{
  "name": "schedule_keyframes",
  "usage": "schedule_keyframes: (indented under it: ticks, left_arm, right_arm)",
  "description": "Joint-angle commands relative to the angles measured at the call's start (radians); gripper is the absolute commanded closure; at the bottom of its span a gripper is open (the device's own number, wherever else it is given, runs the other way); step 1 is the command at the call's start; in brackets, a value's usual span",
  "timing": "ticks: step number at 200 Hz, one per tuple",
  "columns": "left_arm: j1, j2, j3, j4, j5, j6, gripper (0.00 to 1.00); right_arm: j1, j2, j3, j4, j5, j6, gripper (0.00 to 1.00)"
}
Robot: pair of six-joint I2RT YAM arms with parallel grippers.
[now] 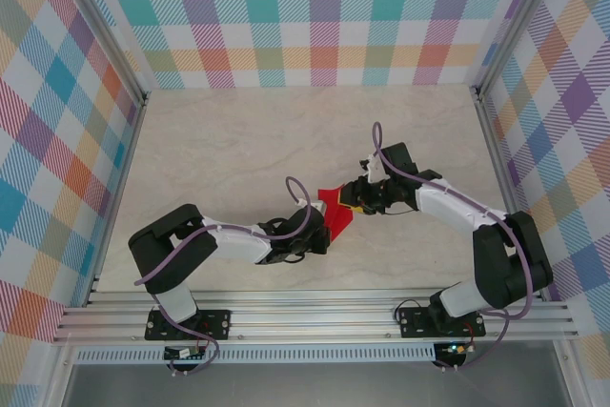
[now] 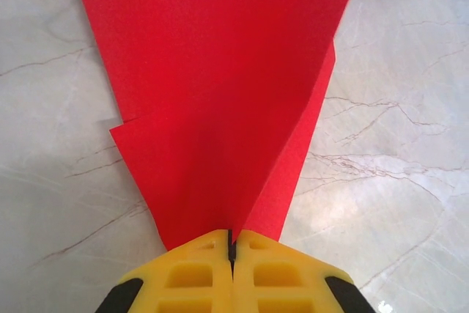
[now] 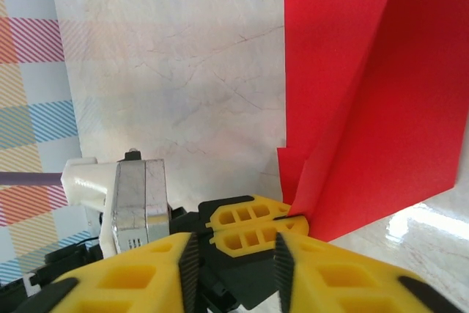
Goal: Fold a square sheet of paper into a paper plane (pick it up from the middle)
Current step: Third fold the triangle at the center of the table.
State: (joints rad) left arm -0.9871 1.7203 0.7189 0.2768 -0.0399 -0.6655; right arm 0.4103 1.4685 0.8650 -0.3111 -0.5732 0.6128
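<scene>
The paper plane (image 1: 334,208) is red paper folded into a narrow pointed shape with a centre crease, at the middle of the table between both arms. In the left wrist view the paper plane (image 2: 220,78) fans out away from my left gripper (image 2: 231,245), whose yellow jaws are shut on its narrow end at the crease. In the top view my left gripper (image 1: 327,228) is at the paper's near side and my right gripper (image 1: 359,203) sits just right of it. In the right wrist view my right gripper (image 3: 234,260) stands open, nothing between its pads, just short of the left gripper's fingers (image 3: 253,227) pinching the paper plane (image 3: 366,93).
The marble table (image 1: 238,140) is boxed in by plaid walls (image 1: 315,16) at the back and both sides. An aluminium rail (image 1: 305,316) carrying the arm bases runs along the near edge. A silver box (image 3: 135,203) on the left arm's wrist is close to my right fingers.
</scene>
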Motion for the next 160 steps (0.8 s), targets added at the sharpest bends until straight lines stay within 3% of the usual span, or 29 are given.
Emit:
schedule_keyframes:
  ticks: [1,46,83,103,126,160]
  left_arm:
    - [0.026,-0.015,-0.034,0.042,0.079,-0.010,0.95]
    - [0.078,-0.022,-0.100,0.146,0.155,-0.047,0.95]
    - [0.084,-0.021,-0.098,0.141,0.165,-0.043,0.94]
    - [0.083,-0.017,-0.088,0.134,0.166,-0.039,0.94]
    - [0.083,-0.011,-0.077,0.125,0.176,-0.032,0.94]
    - [0.082,-0.008,-0.055,0.090,0.171,-0.016,0.93]
  right_arm:
    - [0.002,0.048,-0.012,0.044,-0.063,0.001,0.71]
    - [0.022,0.138,0.019,0.063,-0.085,0.004,0.75]
    - [0.041,0.176,0.053,-0.021,0.015,0.002,0.44]
    - [0.058,0.196,0.074,-0.051,0.047,0.001,0.36]
    - [0.079,0.236,0.114,-0.093,0.089,0.002,0.37]
    - [0.111,0.291,0.175,-0.158,0.158,0.007,0.50]
